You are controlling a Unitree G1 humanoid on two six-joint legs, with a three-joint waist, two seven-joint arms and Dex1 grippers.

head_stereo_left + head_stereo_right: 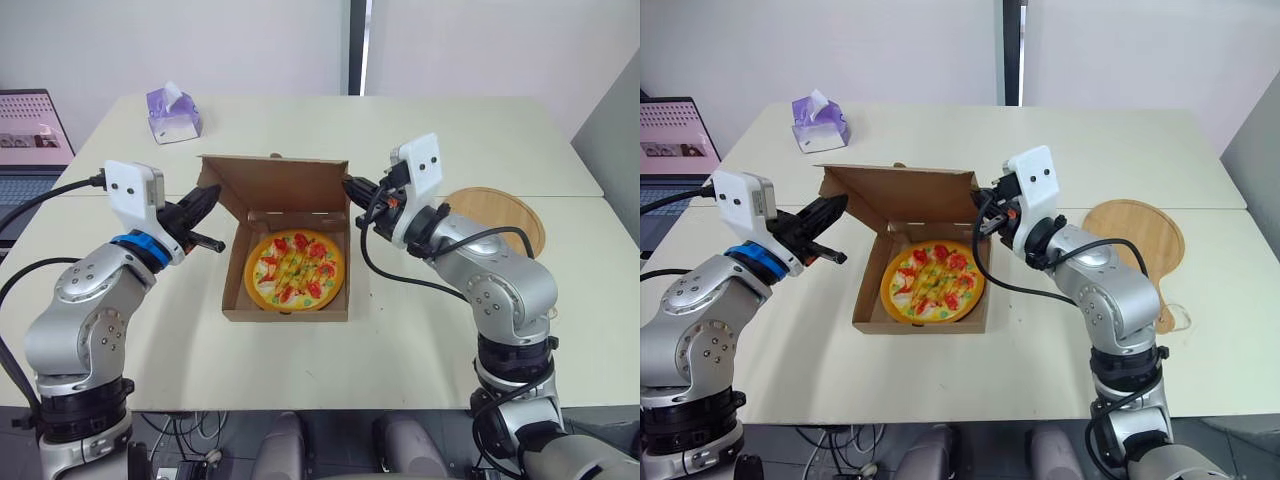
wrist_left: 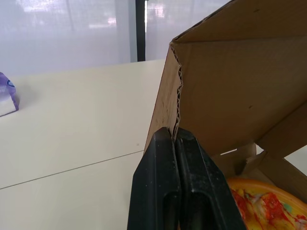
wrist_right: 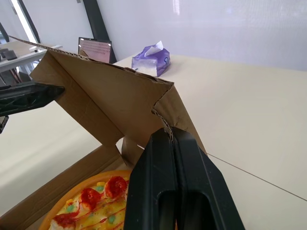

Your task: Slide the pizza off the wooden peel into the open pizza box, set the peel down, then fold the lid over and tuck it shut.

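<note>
The pizza box [image 1: 285, 312] sits on the table [image 1: 450, 140] between my two arms, base flat and open at the top. It holds one pizza [image 1: 295, 270], which lies flat on the box floor and takes up most of the base. The lid [image 1: 275, 180] is hinged at the far wall and stands partly raised, tilted forward over the rear of the pizza. At the lid's left corner is my left gripper [image 1: 207, 198]. Its fingers [image 2: 158, 182] are pressed together, and the tips meet the corrugated edge of the lid's side flap. I cannot tell whether any cardboard is pinched between them. At the lid's right corner is my right gripper [image 1: 350, 185]. Its fingers [image 3: 153, 182] are likewise together, with the tips against the corrugated edge of the side flap there. Here too I cannot tell whether any cardboard is nipped. On the surroundings, an open laptop [image 1: 30, 130] stands beyond the table's left edge. A purple tissue box [image 1: 173, 113] sits at the far left of the table, well apart from the pizza box. The wooden peel [image 1: 500, 215] lies flat on the table to the right of the pizza box, partly hidden behind my right forearm.
</note>
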